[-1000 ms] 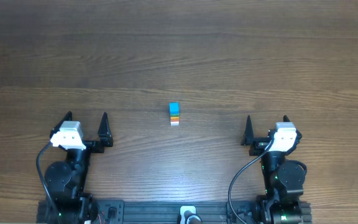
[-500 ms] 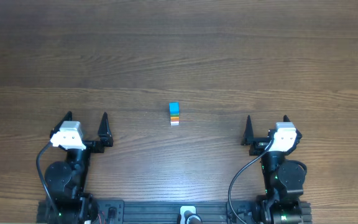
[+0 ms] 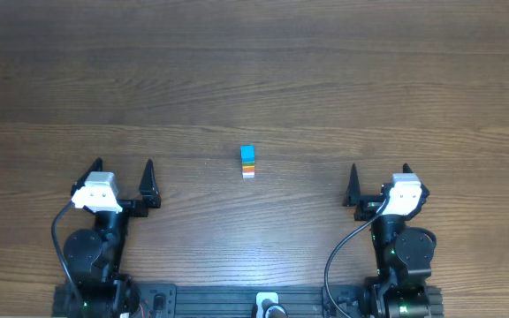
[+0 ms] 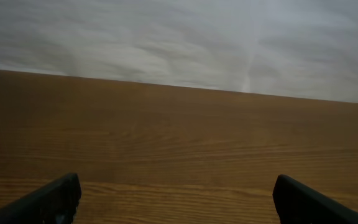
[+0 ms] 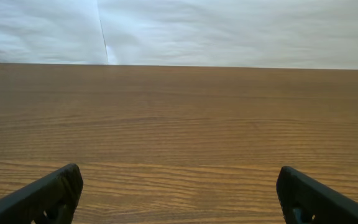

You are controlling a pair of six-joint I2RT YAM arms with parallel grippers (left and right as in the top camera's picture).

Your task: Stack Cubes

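Top view, cube stack, count unclear

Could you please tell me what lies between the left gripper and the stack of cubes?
Nothing; the top view shows bare wooden table between the left gripper and the cube stack.

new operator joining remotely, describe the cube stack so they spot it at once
On the brown wooden table, look midway between the left hand and right hand, slightly farther out. The cube stack stands there alone: blue on top, orange under it, white lowest.
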